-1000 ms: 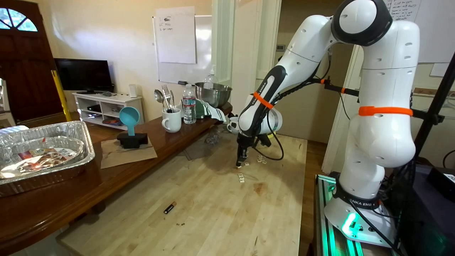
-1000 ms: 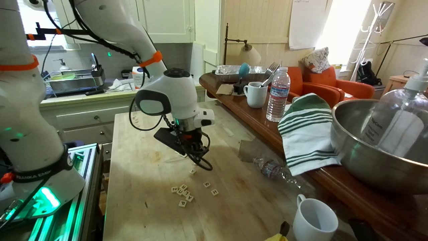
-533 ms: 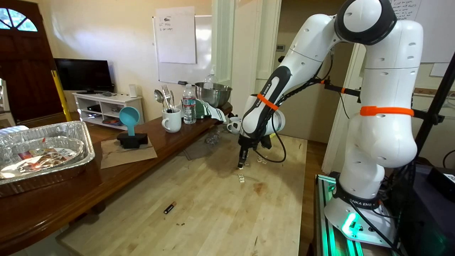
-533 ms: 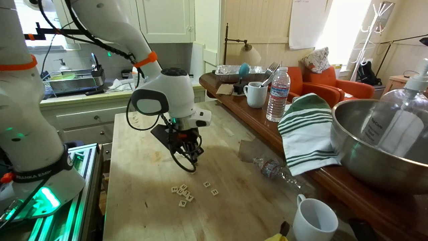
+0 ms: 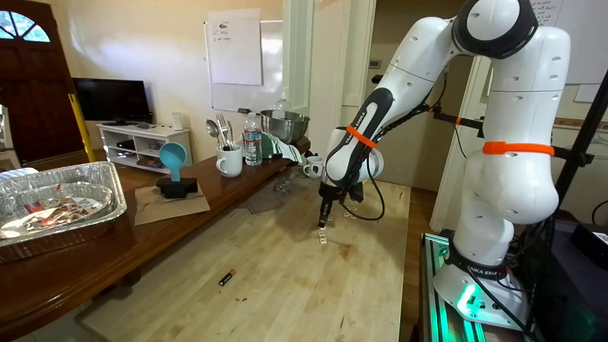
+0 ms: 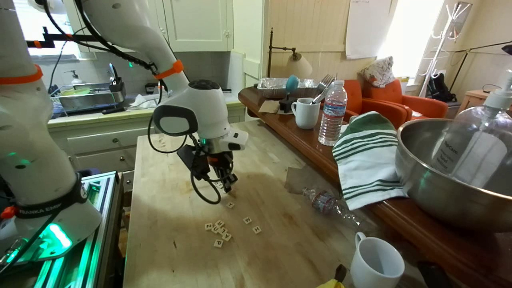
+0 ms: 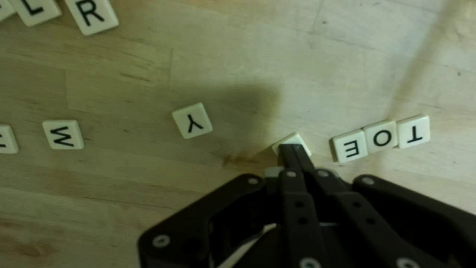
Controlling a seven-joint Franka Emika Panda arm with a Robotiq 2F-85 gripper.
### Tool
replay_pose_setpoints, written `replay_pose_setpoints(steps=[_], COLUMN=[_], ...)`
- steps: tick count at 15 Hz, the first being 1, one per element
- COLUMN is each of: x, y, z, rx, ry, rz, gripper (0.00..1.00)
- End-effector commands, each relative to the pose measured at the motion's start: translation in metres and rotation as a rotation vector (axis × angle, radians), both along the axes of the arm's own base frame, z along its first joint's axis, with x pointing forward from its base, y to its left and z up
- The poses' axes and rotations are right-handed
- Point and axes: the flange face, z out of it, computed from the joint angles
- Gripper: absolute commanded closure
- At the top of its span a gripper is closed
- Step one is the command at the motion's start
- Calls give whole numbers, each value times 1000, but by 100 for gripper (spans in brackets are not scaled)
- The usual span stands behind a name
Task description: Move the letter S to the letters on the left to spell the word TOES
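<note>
The claw [image 7: 291,148] points down at the table [image 5: 294,294], its fingers [image 7: 286,156] pressed together, between the long edge by the robot's base [image 5: 479,289] and the long edge along the counter [image 5: 232,187]. Its tips reach down to one tile [image 7: 293,139], whose pale corners show on both sides of them. The letter is covered, so this may be the S, but I cannot read it. The tile sits askew, near the E [image 7: 350,146] but apart from it. E, O [image 7: 380,136] and T [image 7: 413,131] touch in a row; in an exterior view the row runs from the tile towards the table's near edge. A battery [image 5: 227,277] lies nearer that edge, on the counter's side.

On the tile's other side, towards the opposite short edge, Y [image 6: 230,205], W [image 6: 247,220] and H [image 6: 257,229] lie spaced apart, W and H nearer the counter edge than Y. A huddle of tiles [image 6: 223,231], R [image 7: 92,15] among them, lies closer to the edge by the base. In an exterior view a mug [image 5: 312,168] stands near the table's far left corner. A bottle [image 6: 326,202] lies on its side by the counter edge. A yellow thing [image 6: 332,284], only partly in view, lies just beside the mug.
</note>
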Motion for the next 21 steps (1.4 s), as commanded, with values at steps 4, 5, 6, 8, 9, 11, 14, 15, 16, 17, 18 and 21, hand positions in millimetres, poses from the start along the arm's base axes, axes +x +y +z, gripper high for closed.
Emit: replay_pose_setpoints(steps=[4, 5, 6, 8, 9, 11, 14, 15, 16, 17, 18, 21], x=[-14, -14, -13, -12, -12, -12, -11, -10, -9, -9, -9, -10], y=[19, 21, 22, 24, 25, 27, 28, 27, 27, 27, 27, 27], z=[-8, -8, -8, -7, -8, -8, -8, -8, -8, -8, -8, -8], rx=[36, 41, 46, 55, 60, 64, 70, 70, 71, 72, 73, 75], ry=[32, 29, 30, 22, 25, 20, 17, 14, 14, 14, 14, 14], rz=[-77, -84, -94, -109, -115, -125, -138, -140, -142, -144, -145, -150], gripper=[100, 100, 100, 100, 100, 100, 100, 100, 100, 100, 100, 100])
